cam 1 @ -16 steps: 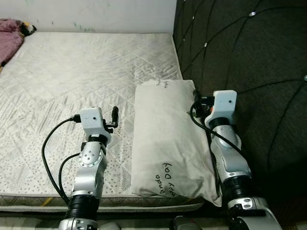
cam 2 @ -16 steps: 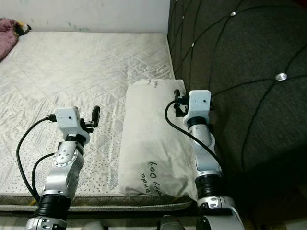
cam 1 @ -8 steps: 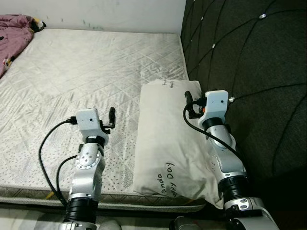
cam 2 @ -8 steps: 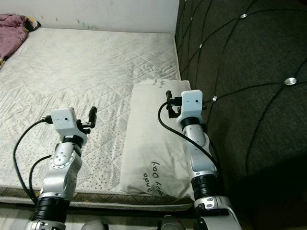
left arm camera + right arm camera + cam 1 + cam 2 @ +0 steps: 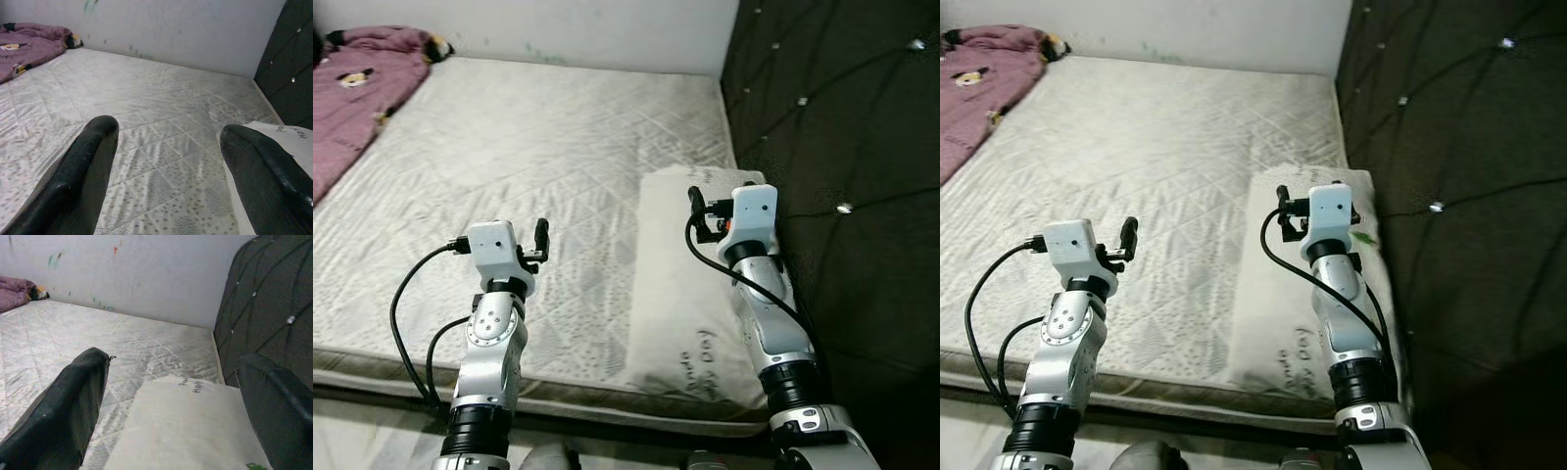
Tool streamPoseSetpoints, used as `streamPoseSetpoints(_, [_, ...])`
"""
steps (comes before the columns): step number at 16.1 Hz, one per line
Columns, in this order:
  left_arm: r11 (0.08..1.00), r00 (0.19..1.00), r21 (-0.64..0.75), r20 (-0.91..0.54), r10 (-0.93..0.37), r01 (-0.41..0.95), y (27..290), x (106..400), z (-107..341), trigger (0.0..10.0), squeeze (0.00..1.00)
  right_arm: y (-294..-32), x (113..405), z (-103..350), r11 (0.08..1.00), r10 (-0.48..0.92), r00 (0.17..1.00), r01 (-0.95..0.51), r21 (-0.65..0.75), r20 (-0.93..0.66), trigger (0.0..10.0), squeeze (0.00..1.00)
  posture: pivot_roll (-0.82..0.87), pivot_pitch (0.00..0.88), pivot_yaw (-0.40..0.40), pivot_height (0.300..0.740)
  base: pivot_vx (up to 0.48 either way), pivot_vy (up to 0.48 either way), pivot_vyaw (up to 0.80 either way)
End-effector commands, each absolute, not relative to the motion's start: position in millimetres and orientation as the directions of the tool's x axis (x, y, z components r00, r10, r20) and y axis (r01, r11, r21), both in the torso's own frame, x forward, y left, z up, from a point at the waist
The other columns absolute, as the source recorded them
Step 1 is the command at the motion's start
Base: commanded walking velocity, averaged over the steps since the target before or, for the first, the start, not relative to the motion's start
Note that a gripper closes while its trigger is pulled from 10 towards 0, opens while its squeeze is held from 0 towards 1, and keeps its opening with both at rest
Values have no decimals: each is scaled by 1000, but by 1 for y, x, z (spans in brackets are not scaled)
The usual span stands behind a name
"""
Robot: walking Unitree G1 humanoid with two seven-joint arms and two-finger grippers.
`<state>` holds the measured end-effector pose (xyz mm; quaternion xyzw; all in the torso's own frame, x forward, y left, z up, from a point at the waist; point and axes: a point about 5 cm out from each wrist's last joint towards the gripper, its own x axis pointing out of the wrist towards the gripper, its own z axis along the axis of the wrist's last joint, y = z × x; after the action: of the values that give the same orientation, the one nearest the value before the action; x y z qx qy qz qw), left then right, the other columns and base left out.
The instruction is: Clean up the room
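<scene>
Two released end effectors held over a bare mattress, with a pillow under the right arm.

The pillow [image 5: 690, 284] lies on the mattress [image 5: 558, 166] along its right side, just beside the dark tufted headboard [image 5: 842, 127], with handwriting on the cover at both ends. The right end effector [image 5: 697, 211] is held above the pillow's far end, its two black fingers [image 5: 73, 406] spread wide and holding nothing; the pillow lies below and ahead of them. The left end effector [image 5: 540, 240] hovers over the bare mattress to the left of the pillow, fingers [image 5: 83, 166] likewise apart and empty, apart from the pillow's edge. A purple blanket [image 5: 362, 98] is bunched at the far left corner of the bed, well apart from both arms.
</scene>
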<state>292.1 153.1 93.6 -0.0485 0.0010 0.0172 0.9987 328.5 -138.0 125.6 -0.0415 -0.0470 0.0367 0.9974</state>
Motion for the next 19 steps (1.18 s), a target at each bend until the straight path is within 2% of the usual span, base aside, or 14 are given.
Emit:
streamPoseSetpoints(1, [995, 1000, -97, -5, 30, -31, 153, 293, 95, 10000, 0, -139, 329, 127, 994, 79, 993, -71, -84, 90, 10000, 0, -56, 0, 1, 740, 0, 379, 0])
streamPoseSetpoints(5, [995, 1000, -96, -7, 27, -27, 152, 292, 94, 10000, 0, -141, 330, 126, 994, 73, 994, -66, -89, 78, 10000, 0, -56, 0, 2, 740, 0, 379, 0])
streamPoseSetpoints(13, [995, 1000, -93, -9, 21, -21, 151, 292, 94, 10000, 0, -139, 329, 123, 993, 82, 995, -76, -96, 63, 10000, 0, -55, 0, 1, 740, 0, 380, -648])
streamPoseSetpoints(19, [995, 1000, -91, -10, 27, -28, 152, 292, 95, 10000, 0, -138, 330, 122, 992, 90, 994, -84, -98, 55, 10000, 0, -54, 0, 0, 740, 0, 381, 0])
